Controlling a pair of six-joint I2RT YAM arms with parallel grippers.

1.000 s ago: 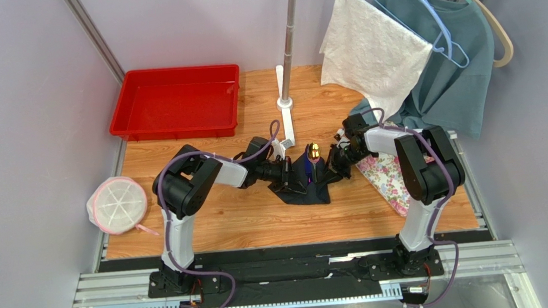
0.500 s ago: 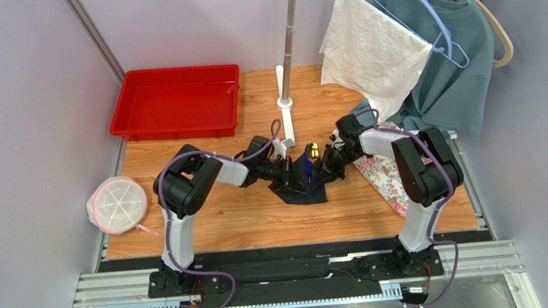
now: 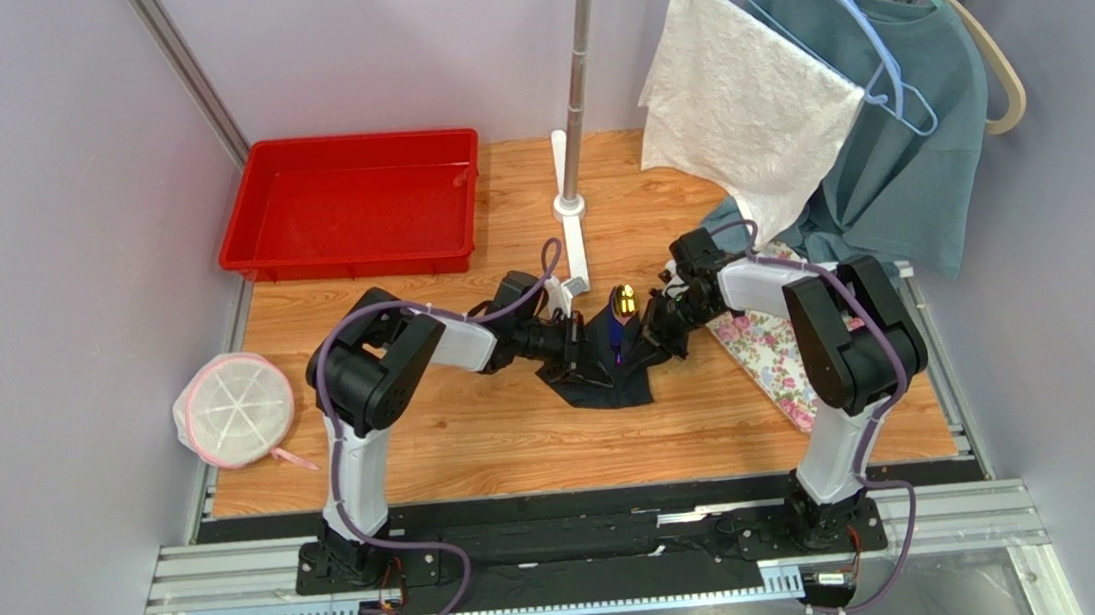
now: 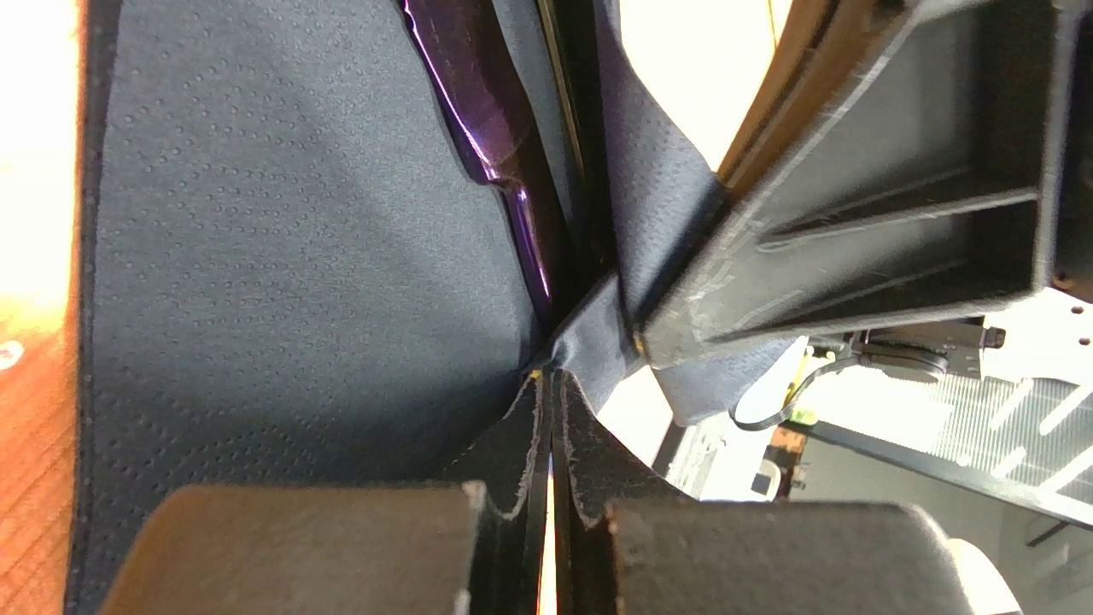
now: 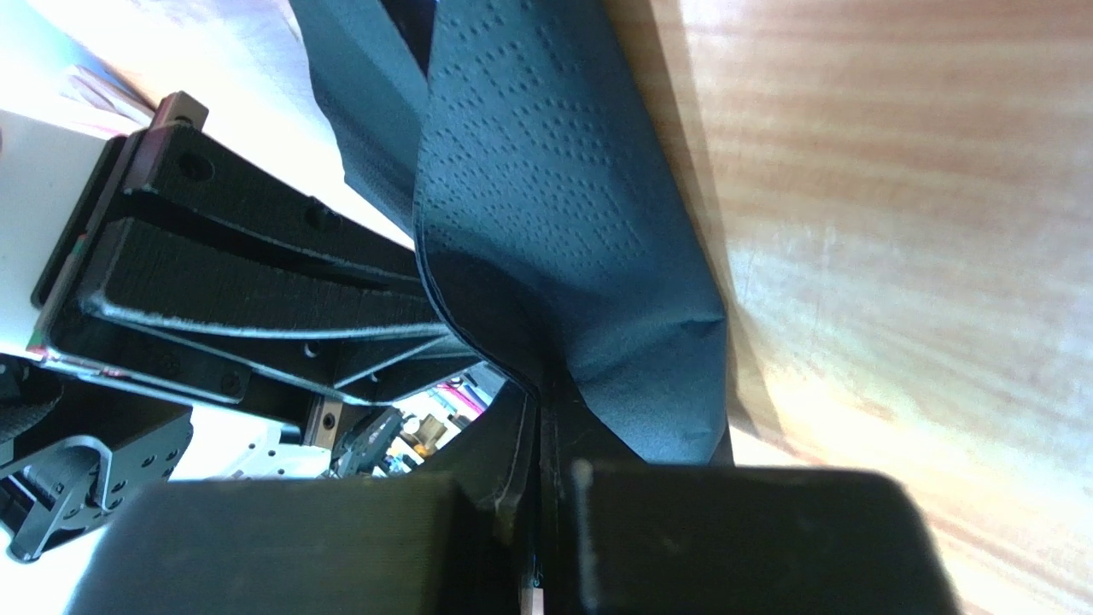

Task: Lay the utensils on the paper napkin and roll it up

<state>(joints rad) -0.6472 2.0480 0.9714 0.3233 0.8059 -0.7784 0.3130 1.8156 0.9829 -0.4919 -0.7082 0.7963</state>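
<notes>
A: Wooden tabletop (image 3: 520, 431) in a grey-walled booth. Far left, a red tray (image 3: 348, 203) and a round white object (image 3: 235, 409) sit well out of play.

B: The action's all in the middle. What's the left gripper (image 3: 585, 346) doing?

A: It's pinched right down on the left edge of the paper napkin (image 3: 609, 380). The wrist view shows black sheet nipped between the pads, with no gap at all.

B: And the utensils (image 3: 620, 316)?

A: Lying in the fold, dark handles along the crease, a gold end poking out toward the far side. The napkin is lifted around them like a trough, near the foot of the pole (image 3: 570, 208).

B: Does the right gripper (image 3: 651, 334) mirror that?

A: Exactly. It's clamped on the opposite edge, with the sheet bunched at its tips. The floral mat (image 3: 773, 354) is just beside that arm, and a white cloth (image 3: 744, 93) and a teal garment (image 3: 922, 136) hang behind.

B: Looks like the wrap-over to me, roll barely begun.

A: My read too. To do it well, bring one edge over the handles and tuck it down snug, both sides level so nothing slides out the open end. The paper is thin, so use gentle tension. Pull apart too hard and it could tear at the pinch points.

B: And release one side before the other turns the bundle.
</notes>
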